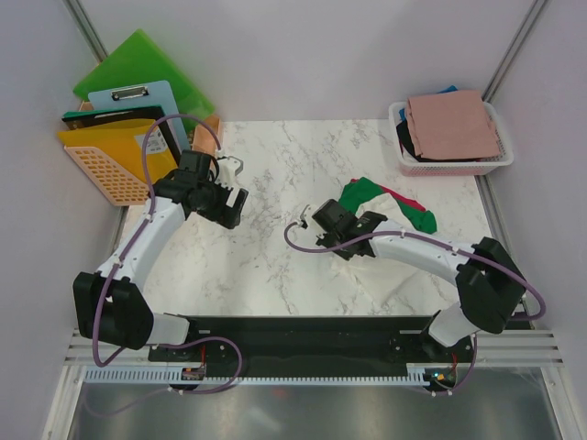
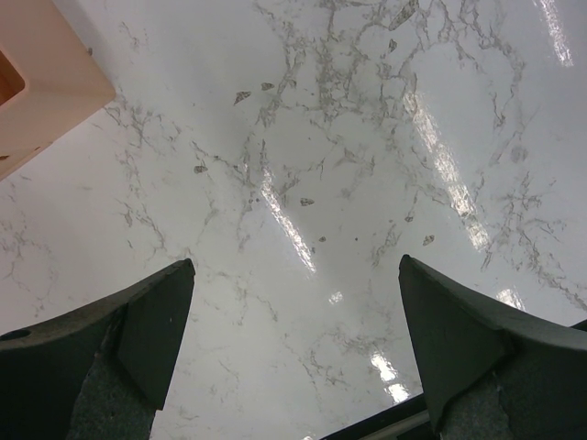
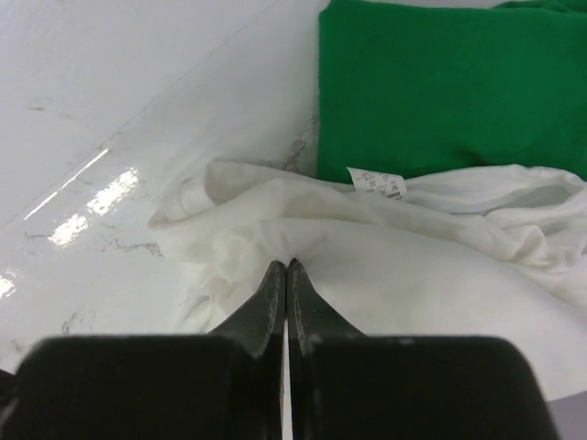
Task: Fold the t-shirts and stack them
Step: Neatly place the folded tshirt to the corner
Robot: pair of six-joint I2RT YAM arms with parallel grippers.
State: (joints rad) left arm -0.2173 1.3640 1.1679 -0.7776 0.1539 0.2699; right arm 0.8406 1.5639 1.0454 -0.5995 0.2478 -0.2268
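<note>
Your right pincer [image 3: 286,266] is clenched on a pinch of the cream-white t-shirt [image 3: 440,293], which lies rumpled on the bench [image 1: 266,266]. Its neck label faces up, touching the edge of the green t-shirt [image 3: 440,82] just beyond. The green one is bunched up too, with a strip of red cloth [image 1: 404,200] trailing out of it. So neither is folded, and there is no stack on the bench yet; I'd call this the very start of a fold.

Your left pincer [image 2: 293,264] is released, jaws wide, hovering over bare marble well apart from any shirt (it has nothing to do yet).

Now the containers. The white mesh basket [image 1: 449,170] at the far right corner carries a dusty-pink t-shirt [image 1: 454,124] lying flat and squared on top. There's black cloth [image 1: 404,137] under it and a bit of blue [image 1: 447,91] peeking out behind. Whether that's finished work or the waiting supply, you can't tell from here.

Far left sits an orange mesh basket [image 1: 105,170], with the green board standing in it.
</note>
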